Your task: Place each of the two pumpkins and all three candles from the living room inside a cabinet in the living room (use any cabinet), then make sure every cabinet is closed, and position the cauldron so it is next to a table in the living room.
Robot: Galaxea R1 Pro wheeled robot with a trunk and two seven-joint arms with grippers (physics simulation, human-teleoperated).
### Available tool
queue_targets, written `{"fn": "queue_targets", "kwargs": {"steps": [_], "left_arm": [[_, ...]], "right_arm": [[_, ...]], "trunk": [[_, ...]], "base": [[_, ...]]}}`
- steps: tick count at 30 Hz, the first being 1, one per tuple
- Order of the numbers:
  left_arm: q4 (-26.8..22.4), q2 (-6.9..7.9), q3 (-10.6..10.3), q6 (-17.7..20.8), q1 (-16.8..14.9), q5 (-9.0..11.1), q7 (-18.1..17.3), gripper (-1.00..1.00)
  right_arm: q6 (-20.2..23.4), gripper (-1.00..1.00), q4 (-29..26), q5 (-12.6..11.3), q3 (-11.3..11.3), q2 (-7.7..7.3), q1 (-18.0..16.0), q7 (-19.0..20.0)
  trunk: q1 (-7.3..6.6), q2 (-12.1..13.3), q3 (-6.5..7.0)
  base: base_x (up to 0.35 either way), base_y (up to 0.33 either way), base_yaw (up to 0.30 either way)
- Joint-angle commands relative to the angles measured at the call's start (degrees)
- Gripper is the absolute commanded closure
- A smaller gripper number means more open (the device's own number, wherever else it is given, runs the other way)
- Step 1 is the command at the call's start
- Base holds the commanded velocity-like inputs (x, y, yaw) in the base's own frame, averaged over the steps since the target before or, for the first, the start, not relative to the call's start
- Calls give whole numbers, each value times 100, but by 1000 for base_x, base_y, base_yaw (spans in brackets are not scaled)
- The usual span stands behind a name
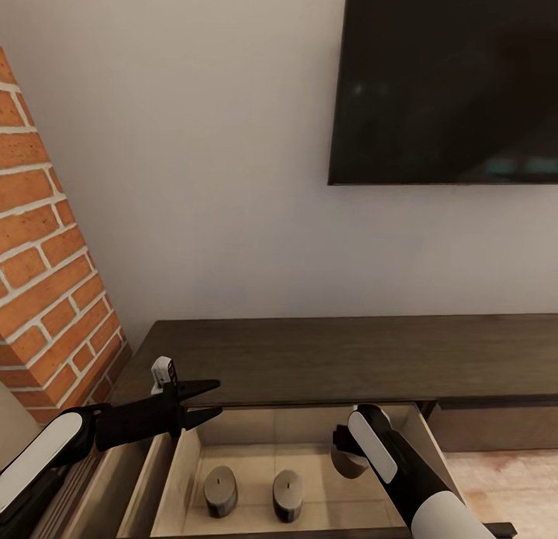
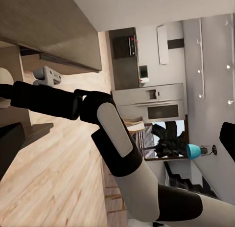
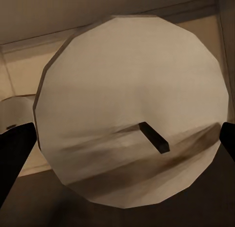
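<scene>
Third candle (image 3: 132, 114) sits wick-end toward the wrist camera, pinched between the right gripper (image 1: 346, 454) fingers (image 3: 14, 153) and hanging inside the open drawer (image 1: 418, 430) of the cabinet (image 1: 325, 353); the other two candles (image 1: 220, 490) already stand on the drawer floor off to the gripper's side, so it looks like it's picking a free spot clear of them. Left gripper (image 1: 203, 402) is spread wide and holds nothing, parked over the drawer's far corner, probably ready to push the drawer shut once the candle is dropped.
</scene>
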Motion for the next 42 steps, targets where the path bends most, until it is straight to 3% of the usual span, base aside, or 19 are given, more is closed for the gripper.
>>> {"fn": "queue_targets", "kwargs": {"steps": [1,4,15,19,23,27,32,42], "left_arm": [[0,5,-9,1,-5,-45,-58,-100],[-10,5,-7,0,-5,-45,-57,-100],[-31,5,-13,2,-5,-45,-59,-100],[-245,5,-14,2,53,-27,-76,-100],[-492,24,-25,6,215,9,-537,-100],[-542,213,-45,10,276,16,-1108,-100],[-549,288,-49,11,290,17,-1240,-100],[-550,295,-49,11,291,17,-1252,-100]], "right_arm": [[0,100,-5,-60,12,-2,-4,-49],[0,100,-5,-60,12,-2,-4,-49],[-6,100,3,-60,12,-2,-4,-49],[-53,100,3,-60,12,-2,-4,-49],[-73,100,4,-60,12,-2,-4,-49],[-82,100,-4,-60,12,-3,-4,-49],[-79,100,-5,-58,19,-2,-4,-49],[-85,100,-5,-55,18,-2,-4,-41]], "trunk": [[-1,-3,-5],[-1,-3,-5],[241,-444,-203],[329,-604,-275],[416,-765,-346],[504,-925,-418],[614,-1126,-508],[834,-1527,-688]], "base": [[5,0,0],[2,0,0],[0,0,0],[0,0,0],[0,0,0],[0,0,0],[0,0,0],[0,0,0]]}}
